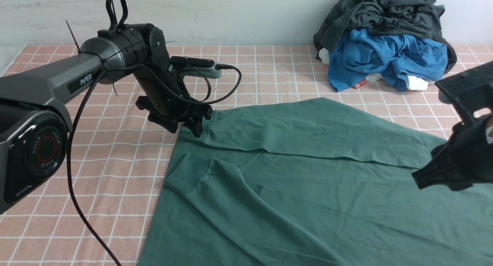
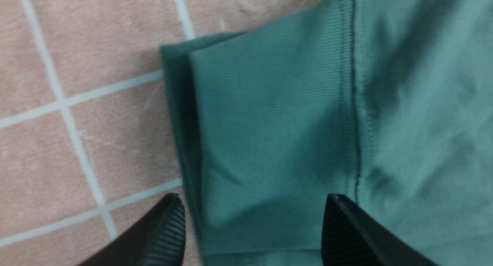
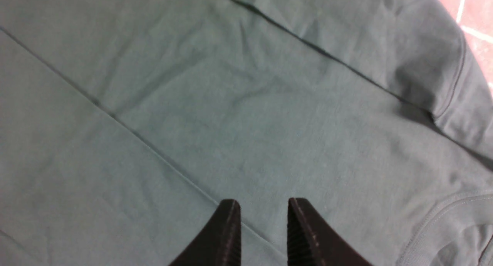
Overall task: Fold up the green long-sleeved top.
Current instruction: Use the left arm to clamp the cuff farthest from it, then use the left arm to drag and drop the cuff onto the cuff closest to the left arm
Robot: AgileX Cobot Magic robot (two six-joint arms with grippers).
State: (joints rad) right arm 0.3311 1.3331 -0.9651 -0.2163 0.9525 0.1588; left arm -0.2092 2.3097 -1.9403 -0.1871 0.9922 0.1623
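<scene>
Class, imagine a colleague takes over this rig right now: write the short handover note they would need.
Left gripper: open, over a sleeve's cuff end, holding nothing.
Right gripper: open, jaws partly apart, above the shirt, holding nothing.
Green long-sleeved top: spread across the tiled-pattern surface in front of both arms, running out of the front view.
Other clothes: blue garment and dark garment heaped at the back, not part of this job.
Done: sleeves appear laid across the body.
Left: the body still looks wide, so probably fold it smaller.
</scene>
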